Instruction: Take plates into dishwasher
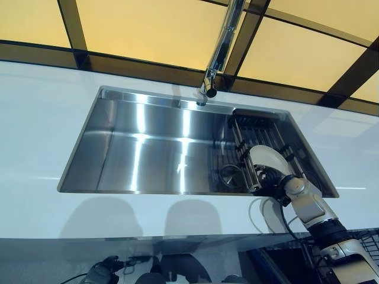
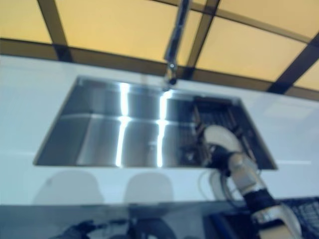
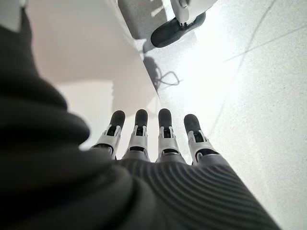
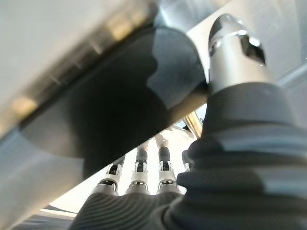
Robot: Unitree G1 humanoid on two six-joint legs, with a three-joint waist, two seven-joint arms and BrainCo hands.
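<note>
One steel sink [image 1: 148, 155] is set into the white surface [image 1: 41, 118], and its wide left part holds nothing but reflections. Above its rear rim, up and to the left of the right robot hand, a chrome faucet [image 1: 218, 53] leans over the basin. At the sink's right end sits a dark wire rack [image 1: 260, 137], and one white plate [image 1: 267, 158] stands on edge in it, directly at the fingertips of the right robot hand [image 1: 273, 180]. Just left of that hand, low in the basin beside the rack, a round metal piece [image 1: 230, 175] lies on the bottom; what it is cannot be told.

The left robot hand [image 3: 151, 139] hangs low beside the cabinet front, well below the left part of the sink, its fingers straight and side by side, holding nothing, with only pale floor [image 3: 249, 96] past them.

The right robot hand reaches up over the front rim of the sink at its right end, wrist above the white surface and fingers pointing into the rack. In its wrist view the fingers [image 4: 138, 170] run straight behind a shadowed metal bar while the thumb [image 4: 235, 52] stands on the other side of it. It does not grip the plate; whether it touches it cannot be told.
</note>
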